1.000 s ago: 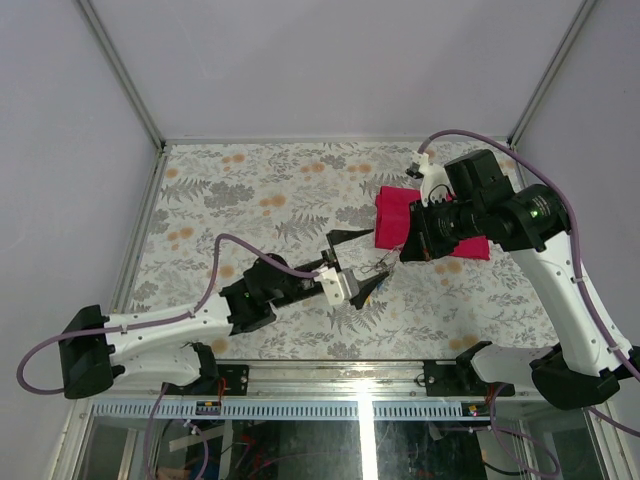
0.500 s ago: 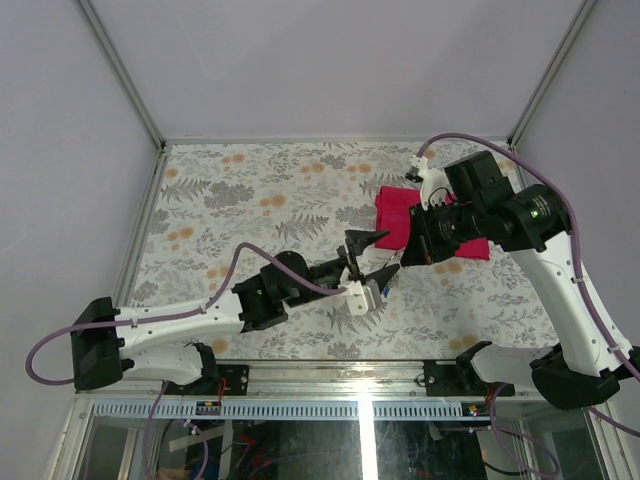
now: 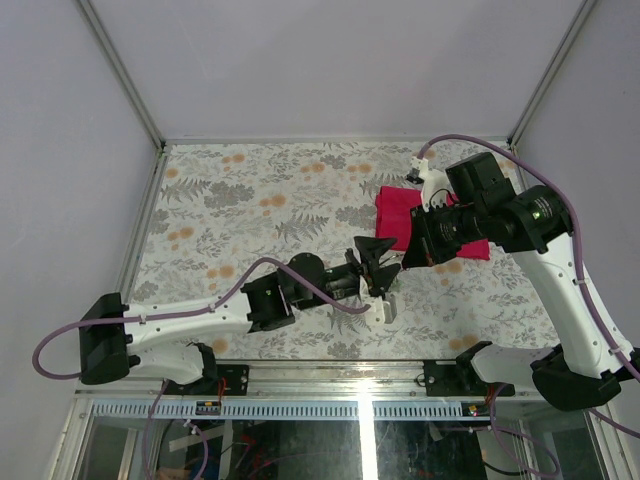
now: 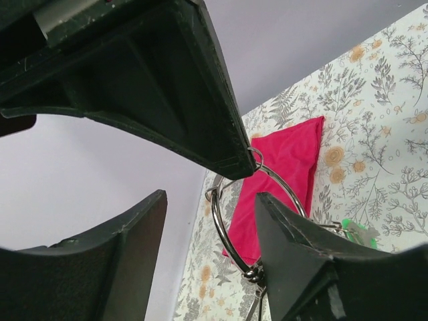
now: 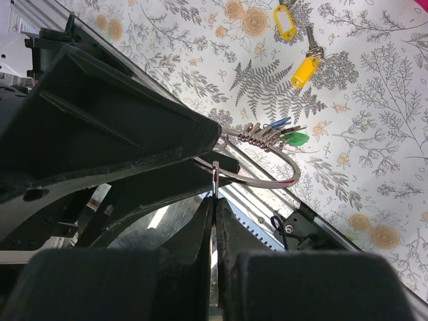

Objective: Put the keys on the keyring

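The left jaws are spread wide on both sides of the keyring, which hangs in the air high above the surface, and the right jaws are clenched tight on its thin wire. It looks like the step of getting a good hold on the ring, so next the left jaws likely need to pinch it softly and hold it steady for another key. There is one ring with one blue key and one green key on it, two loose keys with yellow tags, and one red cloth.
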